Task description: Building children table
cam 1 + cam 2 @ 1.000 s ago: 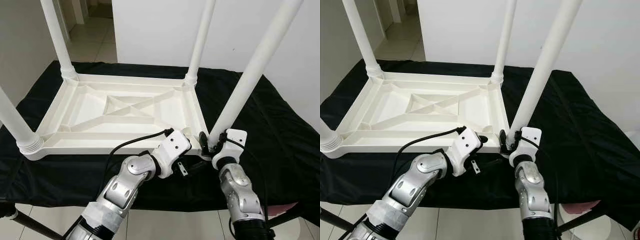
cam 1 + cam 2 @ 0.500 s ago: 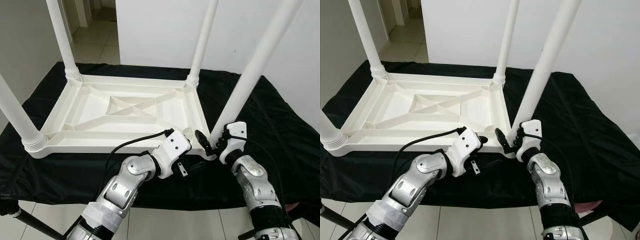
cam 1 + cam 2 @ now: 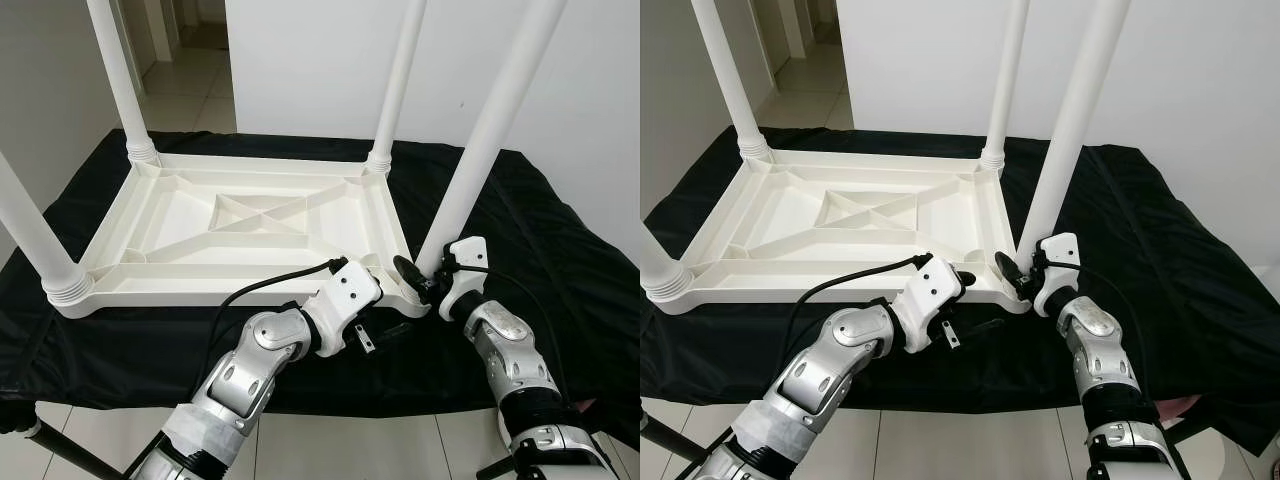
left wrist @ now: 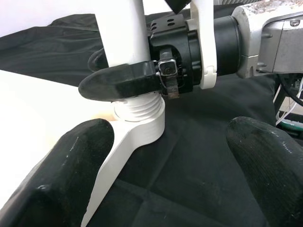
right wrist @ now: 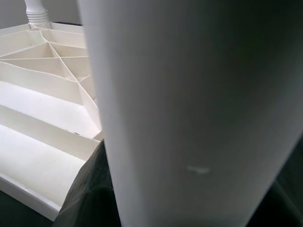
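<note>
A white plastic table top (image 3: 200, 290) lies upside down on a black cloth (image 3: 560, 250), with its legs pointing up. The near right leg (image 3: 480, 150) stands in its corner socket, leaning slightly right. My right gripper (image 3: 420, 280) is shut on this leg just above its threaded collar (image 4: 139, 113). One of its black fingers (image 4: 118, 80) curls across the front of the leg. My left gripper (image 3: 385, 332) hangs open just below the table top's front edge near that corner, with nothing between its fingers (image 4: 80, 156).
Three more white legs stand at the far left (image 3: 115, 70), far right (image 3: 400, 80) and near left (image 3: 30, 230) corners. The cloth drapes over the front edge. A white wall rises behind, and tiled floor (image 3: 190, 85) runs off at the back left. A black stand leg (image 3: 60, 445) is at the lower left.
My right wrist has turned about the base of the leg and the forearm has swung out to the right. The leg stands a little more upright. My left arm has stayed put.
</note>
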